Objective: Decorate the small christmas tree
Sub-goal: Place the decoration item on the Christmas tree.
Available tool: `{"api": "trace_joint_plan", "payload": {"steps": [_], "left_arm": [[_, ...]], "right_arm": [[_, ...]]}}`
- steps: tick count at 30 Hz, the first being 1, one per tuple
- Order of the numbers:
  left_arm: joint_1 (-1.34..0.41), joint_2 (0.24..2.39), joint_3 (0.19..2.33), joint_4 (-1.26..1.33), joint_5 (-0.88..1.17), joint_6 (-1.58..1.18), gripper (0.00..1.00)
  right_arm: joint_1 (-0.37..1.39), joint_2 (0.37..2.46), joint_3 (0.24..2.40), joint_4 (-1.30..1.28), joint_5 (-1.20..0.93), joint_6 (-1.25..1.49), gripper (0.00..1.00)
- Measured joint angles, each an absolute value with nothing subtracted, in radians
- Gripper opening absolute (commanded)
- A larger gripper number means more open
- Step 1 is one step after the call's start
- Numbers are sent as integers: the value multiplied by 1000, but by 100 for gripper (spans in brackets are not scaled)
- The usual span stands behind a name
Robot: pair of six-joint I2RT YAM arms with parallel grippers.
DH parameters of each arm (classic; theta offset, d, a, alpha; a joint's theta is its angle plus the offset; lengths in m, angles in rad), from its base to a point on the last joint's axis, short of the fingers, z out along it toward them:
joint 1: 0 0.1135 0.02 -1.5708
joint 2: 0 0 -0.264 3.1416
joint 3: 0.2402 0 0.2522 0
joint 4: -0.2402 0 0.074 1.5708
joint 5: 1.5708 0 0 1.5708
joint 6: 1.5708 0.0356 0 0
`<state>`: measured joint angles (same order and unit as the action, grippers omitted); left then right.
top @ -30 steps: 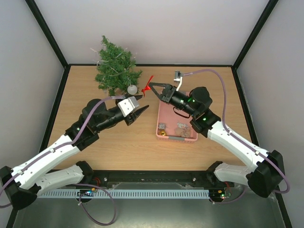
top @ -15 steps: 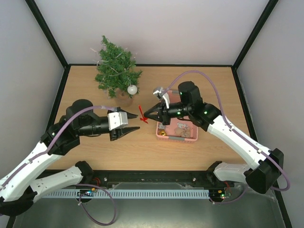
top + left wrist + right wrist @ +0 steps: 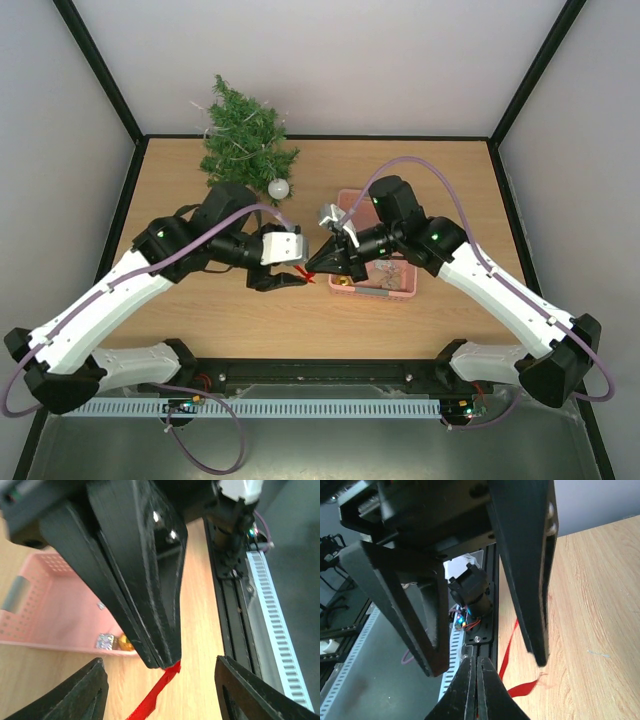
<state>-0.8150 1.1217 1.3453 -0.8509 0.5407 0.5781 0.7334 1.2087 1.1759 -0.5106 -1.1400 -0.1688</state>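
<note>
The small christmas tree (image 3: 245, 140) stands at the table's back left, with a silver ball (image 3: 279, 188) at its right foot. Over the front middle, my right gripper (image 3: 310, 268) is shut on a red ribbon (image 3: 303, 276). In the left wrist view the ribbon (image 3: 152, 697) hangs from the right gripper's closed black tip. My left gripper (image 3: 160, 695) is open, one finger (image 3: 80, 695) on each side of the ribbon without touching it. In the right wrist view my right gripper (image 3: 476, 662) is pressed shut, with the ribbon (image 3: 522, 689) trailing beside it.
A pink plastic basket (image 3: 400, 292) sits right of centre, holding a gold ornament (image 3: 125, 642) and a silver one (image 3: 105, 641). The black rail at the near edge (image 3: 235, 600) runs just beyond the grippers. Both arms meet over the front middle.
My right gripper carried the ribbon from beside the tree toward the front middle. My left arm swung in to meet it and its open jaws came around the ribbon.
</note>
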Motion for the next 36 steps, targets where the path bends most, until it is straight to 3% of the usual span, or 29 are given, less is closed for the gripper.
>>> {"api": "trace_joint_plan", "payload": {"steps": [4,9,18,29,36], "left_arm": [[-815,1169,1360,-927,567,624,38],[-815,1174,1361,-965,585,652,23],[-803,1173,1361,-977,601,670,29],[-802,1125,1348,-952,593,726,8],[-802,1125,1337,-943,585,742,23]], "right_arm": [[734,1208,1177,-532,-1154,-199,2],[734,1205,1177,-542,-1161,-218,2],[734,1191,1177,-544,-1164,-228,2],[735,1177,1176,-541,-1170,-224,2],[735,1152,1168,-530,-1171,-216,2]]}}
